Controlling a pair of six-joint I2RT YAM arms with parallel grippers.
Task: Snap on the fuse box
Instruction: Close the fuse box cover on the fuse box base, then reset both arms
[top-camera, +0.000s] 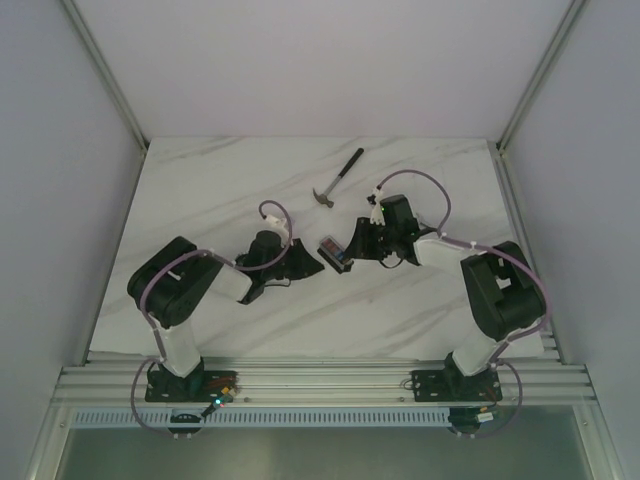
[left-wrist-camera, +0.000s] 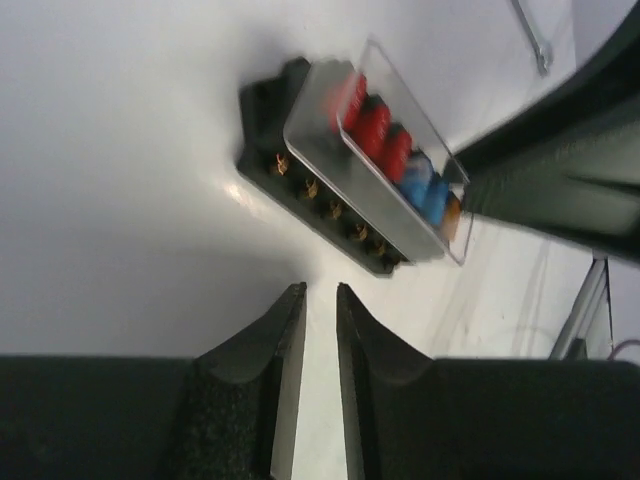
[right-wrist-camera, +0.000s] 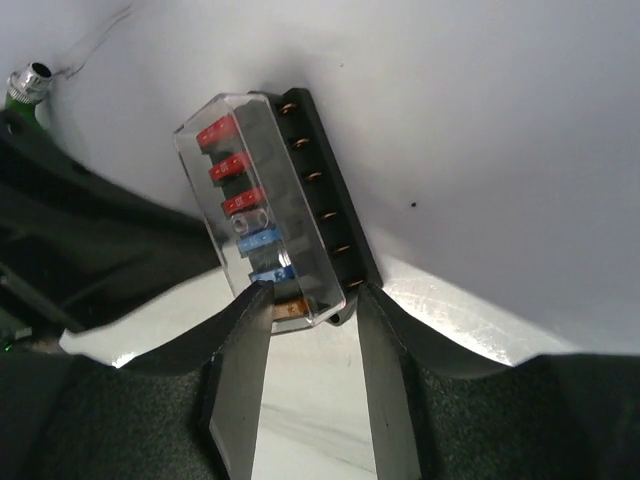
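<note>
The fuse box (top-camera: 334, 250) is a small black block with red and blue fuses under a clear cover. It lies flat on its base on the marble table, between the two grippers. In the right wrist view the fuse box (right-wrist-camera: 275, 205) has its near end between my right gripper's (right-wrist-camera: 313, 292) fingertips. One tip is on the clear cover and the other on the black base, so the gripper is shut on that end. My left gripper (left-wrist-camera: 320, 290) is empty, with a narrow gap between its jaws, a short way from the fuse box (left-wrist-camera: 340, 165). In the top view my left gripper (top-camera: 310, 265) is left of the box and my right gripper (top-camera: 352, 250) is right of it.
A hammer (top-camera: 338, 178) lies on the table (top-camera: 200, 190) behind the grippers, handle toward the back right. White walls and metal frame posts close in the table on three sides. The right arm's dark body (left-wrist-camera: 560, 170) fills the right of the left wrist view.
</note>
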